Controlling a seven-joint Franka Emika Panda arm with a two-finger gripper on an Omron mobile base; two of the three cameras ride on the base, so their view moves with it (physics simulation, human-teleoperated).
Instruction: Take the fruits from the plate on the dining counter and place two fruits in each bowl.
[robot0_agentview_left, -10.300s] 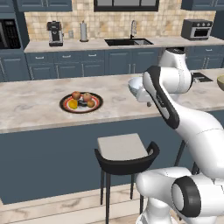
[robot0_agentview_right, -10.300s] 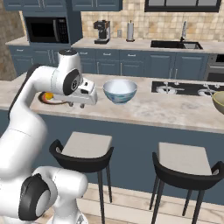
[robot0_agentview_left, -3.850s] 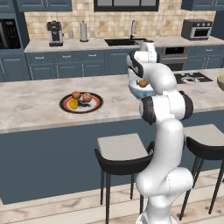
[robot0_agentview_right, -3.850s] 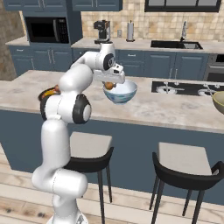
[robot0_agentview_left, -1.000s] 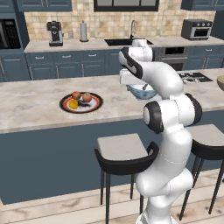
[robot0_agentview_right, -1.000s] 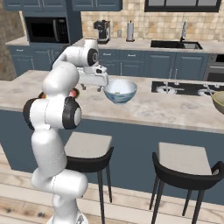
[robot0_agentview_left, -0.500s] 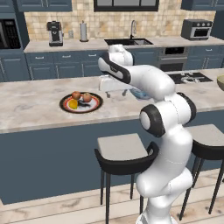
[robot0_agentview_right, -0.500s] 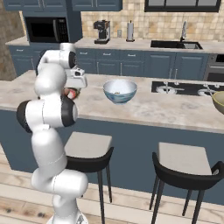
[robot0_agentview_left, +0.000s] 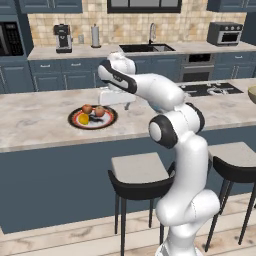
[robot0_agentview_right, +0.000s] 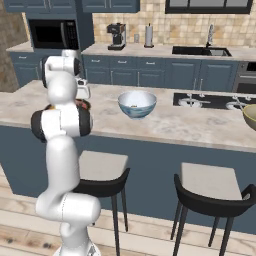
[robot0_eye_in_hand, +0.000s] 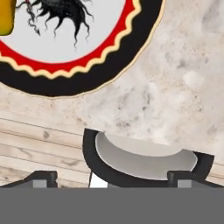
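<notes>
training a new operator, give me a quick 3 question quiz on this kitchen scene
1. True or false: the plate sits on the dining counter.
2. How many fruits lie on the plate in the left base view? A) one B) three C) five
3. Which colour is the bowl that stands nearer the plate?

Key: 1 true. 2 B: two reddish-brown fruits and a yellow fruit. 3 Light blue and white.

Home kitchen, blue cabinets, sink (robot0_agentview_left: 148, 47), microwave (robot0_agentview_right: 53, 33), coffee maker (robot0_agentview_left: 62, 38), marble dining counter (robot0_agentview_left: 35, 120), bar stools (robot0_agentview_left: 139, 175)
</notes>
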